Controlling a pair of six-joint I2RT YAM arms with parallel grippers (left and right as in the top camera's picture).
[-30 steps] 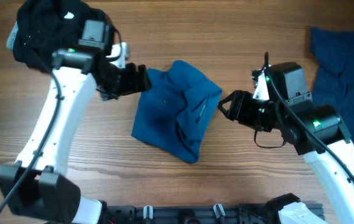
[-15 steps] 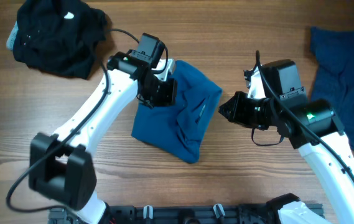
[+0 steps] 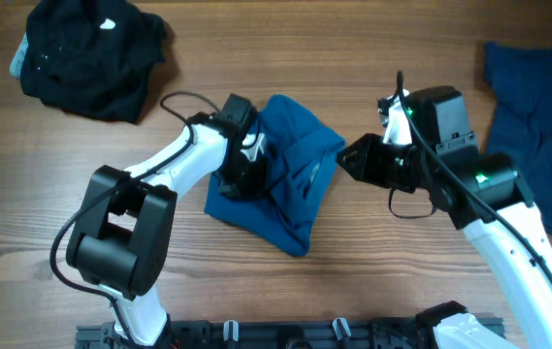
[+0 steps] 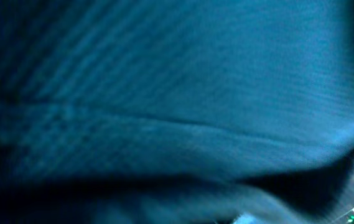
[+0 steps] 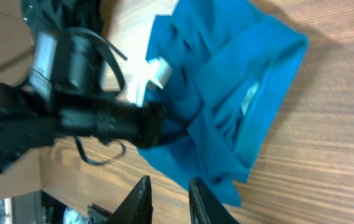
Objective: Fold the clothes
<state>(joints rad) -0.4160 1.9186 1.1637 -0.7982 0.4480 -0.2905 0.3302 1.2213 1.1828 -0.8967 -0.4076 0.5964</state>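
Observation:
The medium-blue polo shirt (image 3: pixel 290 179) lies bunched and partly folded mid-table, also seen in the right wrist view (image 5: pixel 226 93). My left gripper (image 3: pixel 244 167) is pressed into its left part, shut, apparently pinching cloth. The left wrist view shows only blue fabric (image 4: pixel 177 93) up close, hiding the fingers. My right gripper (image 3: pixel 345 160) hovers just off the shirt's right edge. Its fingertips (image 5: pixel 145 183) stand a little apart with nothing between them (image 5: pixel 167 186). A black garment (image 3: pixel 86 53) lies at the far left, a darker blue one (image 3: pixel 537 107) at the right edge.
The left arm (image 5: pixel 71 118) and its cable lie across the shirt's left side. A dark rail (image 3: pixel 305 334) runs along the table's front edge. Bare wooden tabletop (image 3: pixel 392 262) surrounds the shirt.
My left arm has swung from the black garment's side onto the blue shirt and its gripper has shut. The right gripper narrowed and edged slightly left toward the shirt.

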